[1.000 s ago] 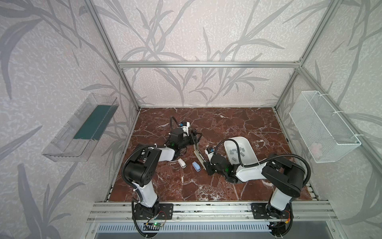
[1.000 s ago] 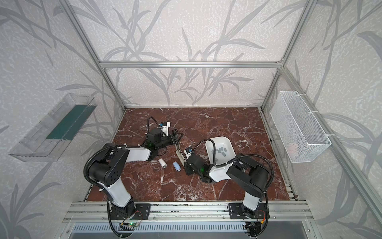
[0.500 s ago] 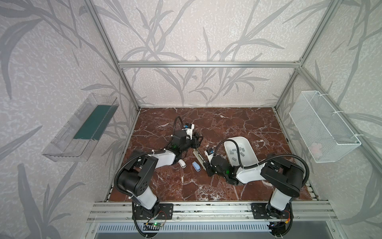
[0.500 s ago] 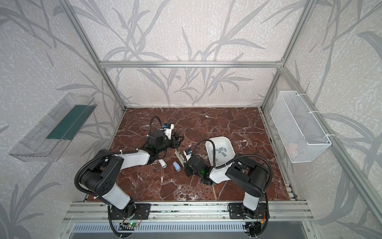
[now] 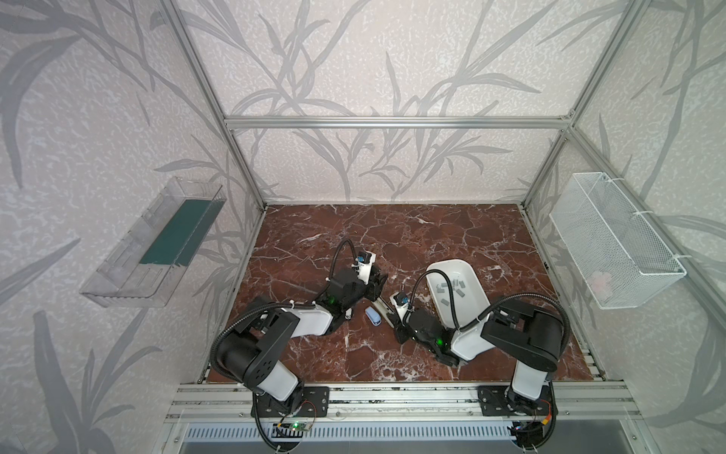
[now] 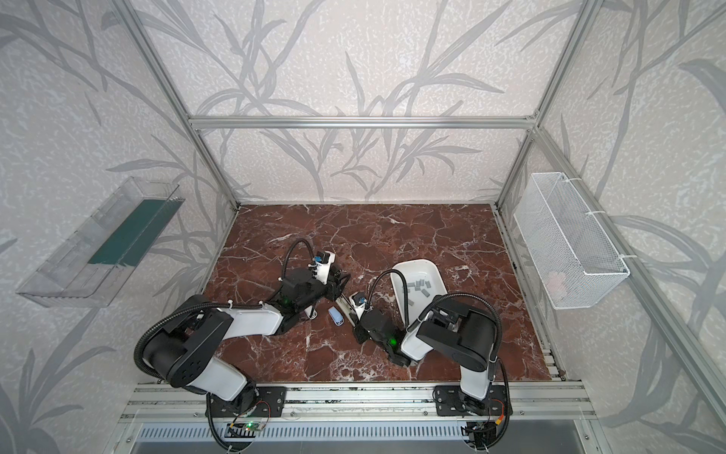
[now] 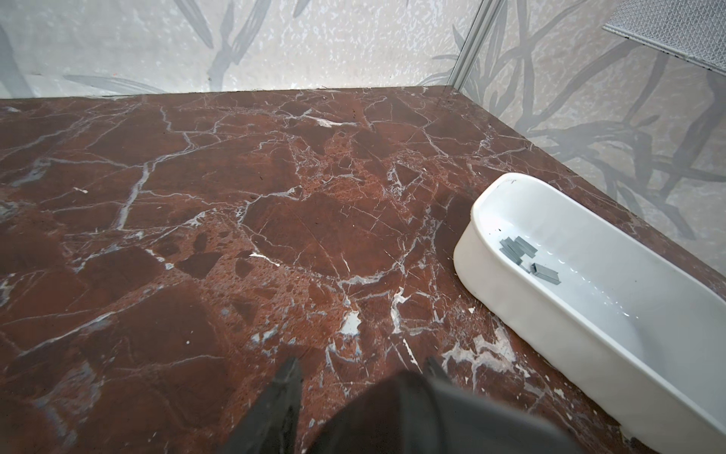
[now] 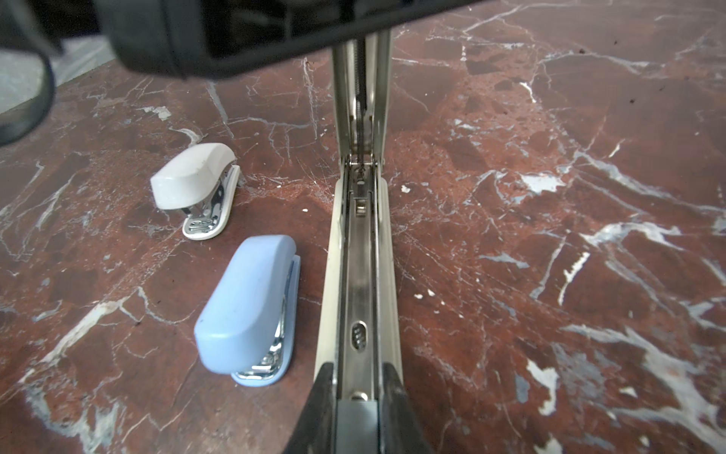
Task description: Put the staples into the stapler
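Clamping the long cream stapler [image 8: 359,275] at its base end, the right gripper [image 8: 356,369] has its jaws drawn narrow against both sides of the body. The staple channel lies open between them on the bench [image 5: 432,232]. The stapler's upper arm is swung up toward the left gripper [image 7: 361,359], whose jaws stand part way apart with a dark, blurred shape rising between them; whether they grip it cannot be told. One strip of staples sits in the channel between the right gripper's jaws; the other short grey strips lie loose in a white tray [image 7: 510,306] right of the bench's middle, apart from both grippers. Only the right wrist view shows the channel and hinge close up, with a small white stapler [image 8: 192,181] and a small blue stapler [image 8: 247,306] lying just beside the long one. In both top views the small white stapler is largely hidden under the left arm. The small blue stapler [image 5: 372,315] [image 6: 336,315] shows between the arms near the bench's middle.
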Controlling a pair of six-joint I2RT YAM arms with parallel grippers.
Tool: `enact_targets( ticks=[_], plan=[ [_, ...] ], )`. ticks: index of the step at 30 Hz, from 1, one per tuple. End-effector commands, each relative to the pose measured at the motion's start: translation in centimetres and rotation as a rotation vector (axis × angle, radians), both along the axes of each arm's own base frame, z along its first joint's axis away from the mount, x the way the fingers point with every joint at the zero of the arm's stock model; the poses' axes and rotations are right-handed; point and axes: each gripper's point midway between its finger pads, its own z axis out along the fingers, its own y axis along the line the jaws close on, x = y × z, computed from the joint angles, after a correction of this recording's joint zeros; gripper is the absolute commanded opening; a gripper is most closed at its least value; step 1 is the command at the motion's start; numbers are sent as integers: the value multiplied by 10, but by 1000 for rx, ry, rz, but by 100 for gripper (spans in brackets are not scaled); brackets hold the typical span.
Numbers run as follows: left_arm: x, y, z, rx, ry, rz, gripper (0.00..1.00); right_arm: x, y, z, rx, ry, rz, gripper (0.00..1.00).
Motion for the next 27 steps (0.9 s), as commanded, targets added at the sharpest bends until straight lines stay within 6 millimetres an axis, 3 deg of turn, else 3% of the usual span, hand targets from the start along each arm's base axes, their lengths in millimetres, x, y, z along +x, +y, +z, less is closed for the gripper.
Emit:
enact_targets(
  ticks=[1, 13, 27],
  plan=[
    [-27, -16, -14, -8, 28, -115, 50, -11, -5, -26, -47, 9, 39, 3],
    [-42, -21, -20, 28, -21, -200, 56, -9, -7, -28, -53, -17, 29, 4],
    [-49, -19, -21, 63, -23, -220, 75, -10, -8, -27, -37, -18, 28, 5]
  ],
)
